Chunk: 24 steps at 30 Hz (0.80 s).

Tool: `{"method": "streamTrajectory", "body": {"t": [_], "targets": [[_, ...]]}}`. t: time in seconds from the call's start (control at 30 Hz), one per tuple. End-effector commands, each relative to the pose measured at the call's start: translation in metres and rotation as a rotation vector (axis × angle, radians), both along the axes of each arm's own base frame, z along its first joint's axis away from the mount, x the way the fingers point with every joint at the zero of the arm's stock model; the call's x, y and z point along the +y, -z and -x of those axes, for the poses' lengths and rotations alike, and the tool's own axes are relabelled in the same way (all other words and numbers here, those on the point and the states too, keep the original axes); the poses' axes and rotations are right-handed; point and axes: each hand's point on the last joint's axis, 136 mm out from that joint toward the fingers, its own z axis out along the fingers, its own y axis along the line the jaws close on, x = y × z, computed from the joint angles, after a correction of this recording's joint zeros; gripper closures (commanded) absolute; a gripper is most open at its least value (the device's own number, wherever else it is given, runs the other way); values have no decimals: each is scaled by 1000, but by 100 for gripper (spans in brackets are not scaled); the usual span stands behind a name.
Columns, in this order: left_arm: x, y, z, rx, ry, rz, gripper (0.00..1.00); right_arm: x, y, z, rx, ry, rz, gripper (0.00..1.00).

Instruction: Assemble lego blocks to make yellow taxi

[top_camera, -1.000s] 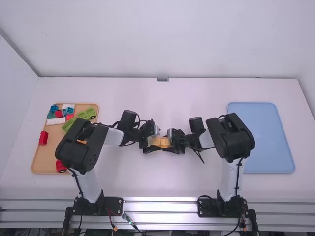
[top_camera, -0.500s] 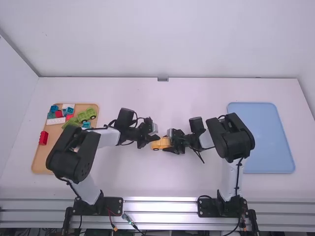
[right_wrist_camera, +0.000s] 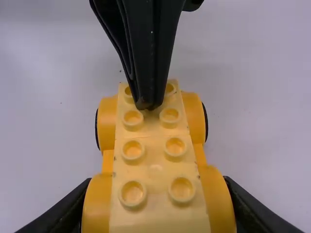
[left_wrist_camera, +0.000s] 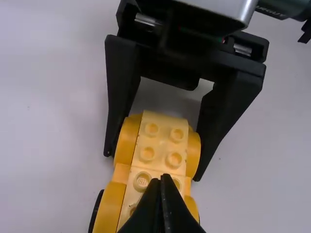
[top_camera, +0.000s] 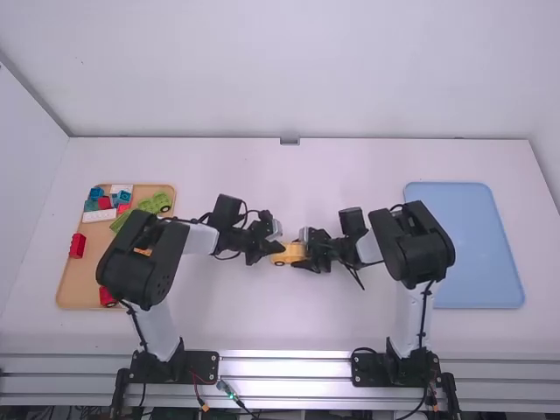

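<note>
Yellow car pinched at its sides in right gripper; left gripper pressed together at its top. Left arm, right arm bent inward.

High view: bright, even, diffuse lighting; strong glare on metal rail at btm edge. L wrist view: dimmer, soft shadow on table by one end of yellow car. R wrist view: diffuse light, faint sheen on car.
</note>
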Motion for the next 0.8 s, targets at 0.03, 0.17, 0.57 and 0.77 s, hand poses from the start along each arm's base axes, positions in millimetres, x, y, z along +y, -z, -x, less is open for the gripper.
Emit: {"method": "streamTrajectory", "body": {"t": [0.03, 0.17, 0.57, 0.77], "targets": [[22, 62, 17, 108, -65, -190, 98, 1, 6, 9, 32, -9, 7, 73], [14, 23, -2, 50, -55, -104, 98, 0, 6, 8, 35, -6, 8, 74], [75, -159, -94, -103, -486, 51, 1, 1, 5, 6, 44, -5, 11, 73], [176, -125, -111, 121, -1028, -126, 1, 0, 17, -6, 89, 57, 110, 57]]}}
